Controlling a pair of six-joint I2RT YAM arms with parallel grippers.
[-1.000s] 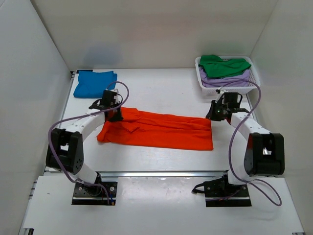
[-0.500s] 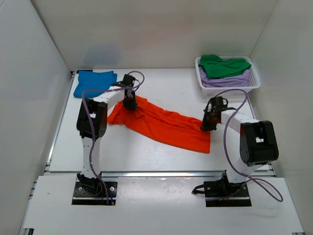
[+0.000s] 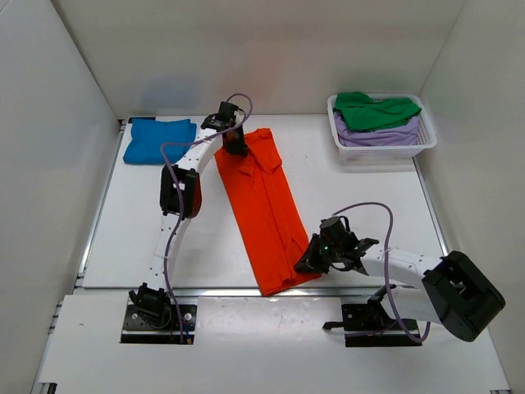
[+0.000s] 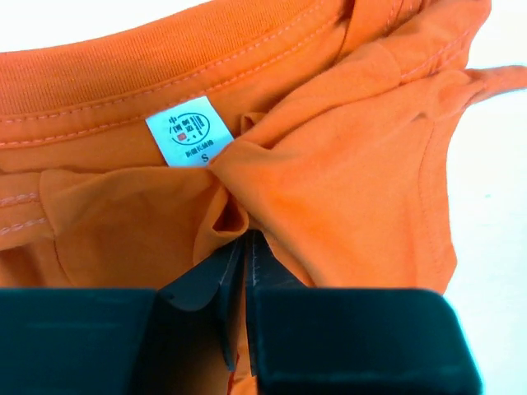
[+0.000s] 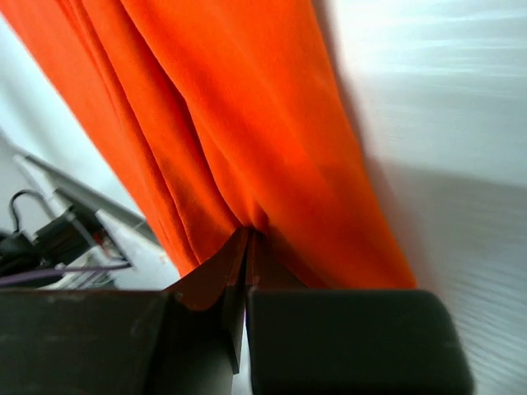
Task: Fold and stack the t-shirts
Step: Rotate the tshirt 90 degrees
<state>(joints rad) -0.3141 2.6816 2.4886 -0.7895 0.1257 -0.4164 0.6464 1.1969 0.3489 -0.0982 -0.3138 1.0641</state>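
Between left gripper (image 4: 245, 247) tips: pinched orange t-shirt (image 4: 346, 181) fold, label (image 4: 191, 130) just beyond; right gripper (image 5: 247, 243) clamps it too, probably hem.

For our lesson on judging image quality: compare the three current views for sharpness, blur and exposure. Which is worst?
Top view: sharp, evenly lit, a soft shadow on the back wall. Left wrist view: crisp, the label on the orange shirt legible, but the table washes out white. Right wrist view: worst, cloth and table streaked by motion blur.
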